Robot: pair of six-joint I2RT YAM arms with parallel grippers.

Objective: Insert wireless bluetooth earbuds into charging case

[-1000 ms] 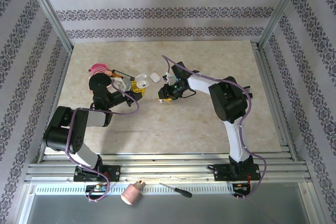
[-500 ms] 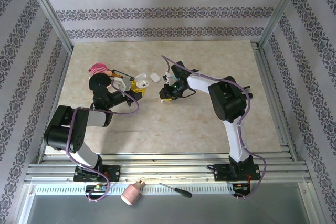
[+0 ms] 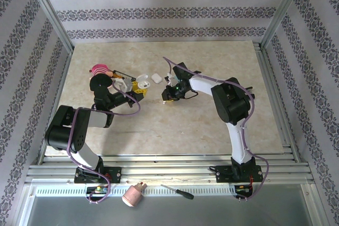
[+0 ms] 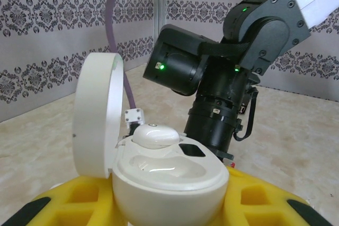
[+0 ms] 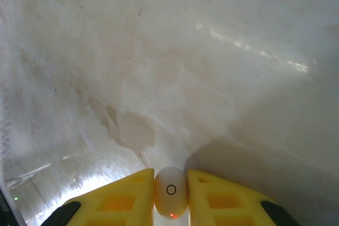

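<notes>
My left gripper (image 3: 139,86) is shut on the open white charging case (image 4: 169,183), its yellow fingers (image 4: 265,205) pressed to the case's sides. The lid (image 4: 98,123) stands up on the left. One white earbud (image 4: 154,136) sits in the far socket, and the near socket is hollow. My right gripper (image 3: 166,98) is low over the table, just right of the case. In the right wrist view its yellow fingers (image 5: 122,199) press both sides of a small white earbud (image 5: 170,191) with a ring mark and a red light.
A small white object (image 3: 157,78) lies on the table between the two grippers. A pink item (image 3: 99,69) sits behind the left arm. A screwdriver (image 3: 177,191) and a pink object (image 3: 133,195) lie below the table's front rail. The right arm's wrist (image 4: 222,104) looms close behind the case.
My right gripper has shifted slightly to the right, staying low. The left gripper and the case have not moved.
</notes>
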